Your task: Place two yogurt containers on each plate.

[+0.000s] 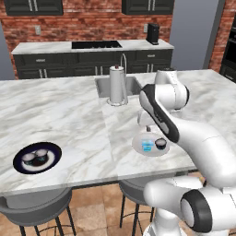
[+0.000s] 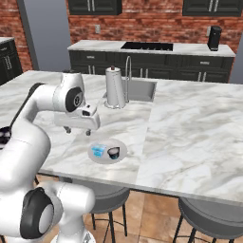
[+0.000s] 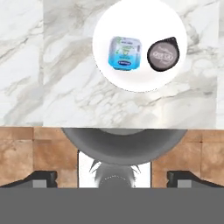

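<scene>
Yogurt is already set out on both plates. On the whitish grey plate [image 1: 138, 145], near the front edge of the marble island [image 1: 69, 115], sit the light blue yogurt cup [image 1: 147, 145] and a dark round yogurt cup [image 1: 160, 143], side by side and close together. Far off to the left along the same edge lies the dark navy plate [image 1: 53, 159], with two more dark yogurt cups [image 1: 35, 156] resting on its centre, just beside each other.

From the right base camera, the gripper [image 2: 76, 130] hangs above the counter, up and to the left of the grey plate, apart from it and touching neither cup. Its fingers [image 2: 88, 132] point down with nothing between them, and from the hand camera the two dark tips sit at opposite sides of the bottom edge, spread wide and empty. In that view the grey plate lies ahead of the hand, blue cup on the left, dark cup on the right, and a grey stool seat [image 3: 121, 146] shows beneath the counter edge.

From the left base camera, the arm's white elbow covers the hand, so the fingers cannot be made out there, and it crowds the upper rim of the grey plate. In the right base view the navy plate is cut off at the left edge behind the arm. Lettering on the cup lids is too small to read. Behind the plates stands a tall roll of paper towels beside the sink [image 1: 133, 85].
</scene>
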Robot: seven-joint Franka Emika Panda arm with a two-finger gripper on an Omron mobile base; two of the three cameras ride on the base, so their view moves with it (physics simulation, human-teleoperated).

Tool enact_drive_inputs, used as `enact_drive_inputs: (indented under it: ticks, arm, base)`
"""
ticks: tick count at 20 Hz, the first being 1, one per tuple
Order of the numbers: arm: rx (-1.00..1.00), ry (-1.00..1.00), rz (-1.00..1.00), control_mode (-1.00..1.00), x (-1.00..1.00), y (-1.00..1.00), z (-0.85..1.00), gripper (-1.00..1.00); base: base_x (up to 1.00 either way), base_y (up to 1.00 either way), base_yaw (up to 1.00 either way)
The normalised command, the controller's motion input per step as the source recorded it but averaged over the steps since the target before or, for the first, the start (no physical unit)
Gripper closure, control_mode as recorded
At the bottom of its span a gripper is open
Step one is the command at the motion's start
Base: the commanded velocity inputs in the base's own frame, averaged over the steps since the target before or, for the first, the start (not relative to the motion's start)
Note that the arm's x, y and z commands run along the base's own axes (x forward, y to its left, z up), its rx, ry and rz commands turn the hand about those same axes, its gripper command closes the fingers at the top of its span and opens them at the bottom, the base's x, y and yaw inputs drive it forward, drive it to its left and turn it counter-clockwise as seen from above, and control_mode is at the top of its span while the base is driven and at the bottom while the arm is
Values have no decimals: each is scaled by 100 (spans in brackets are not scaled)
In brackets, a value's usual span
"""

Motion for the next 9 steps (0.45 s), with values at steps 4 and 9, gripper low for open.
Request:
enact_drive_inputs:
  ticks: [4,9]
  arm:
    - [0,-21,0,-100,-64,4,17,-100]
    - [0,-24,0,-100,-56,0,18,-100]
  base:
    - [0,0,0]
    - [0,0,0]
